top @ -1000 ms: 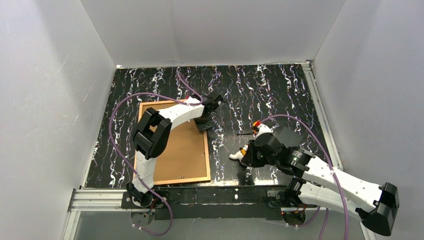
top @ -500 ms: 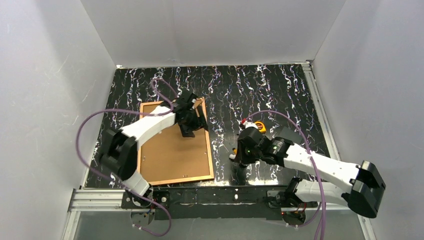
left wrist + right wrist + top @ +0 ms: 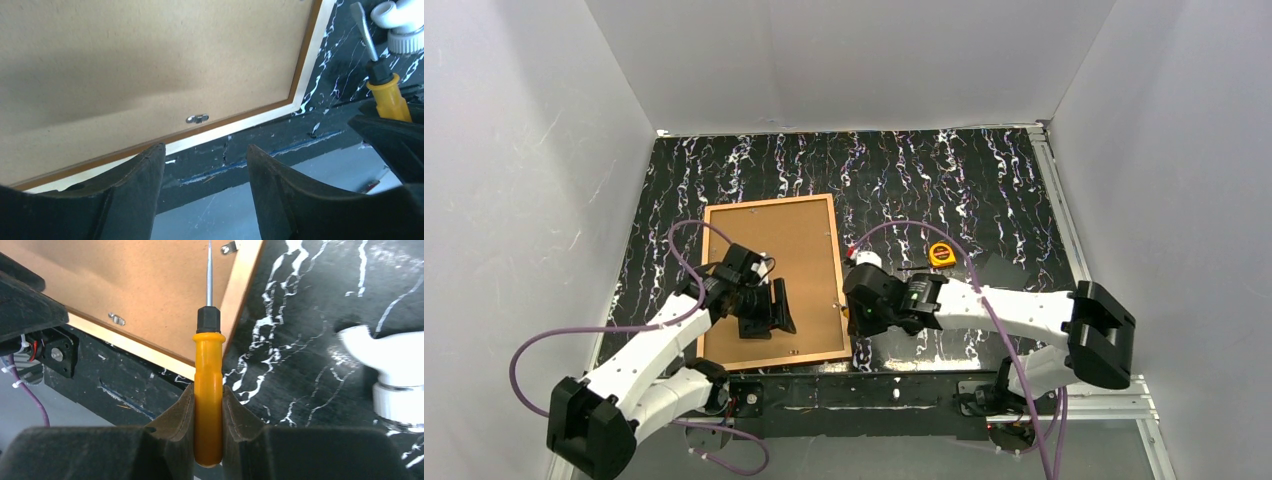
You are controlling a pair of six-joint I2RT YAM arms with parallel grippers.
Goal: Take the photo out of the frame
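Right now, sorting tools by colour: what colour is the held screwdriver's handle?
The screwdriver handle is orange-yellow; the right wrist view shows it best.

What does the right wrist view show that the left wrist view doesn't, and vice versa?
Only right wrist: right gripper shut on the thin-shafted, yellow-handled screwdriver; a purple cable. Only left wrist: left gripper open, empty. Both: the rectangular pale wooden frame, tan cork-like back up, a small metal clip, that screwdriver, a white plastic fitting.

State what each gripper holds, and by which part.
Right gripper: the yellow screwdriver, clamped by its handle. Left gripper: open, holding nothing.
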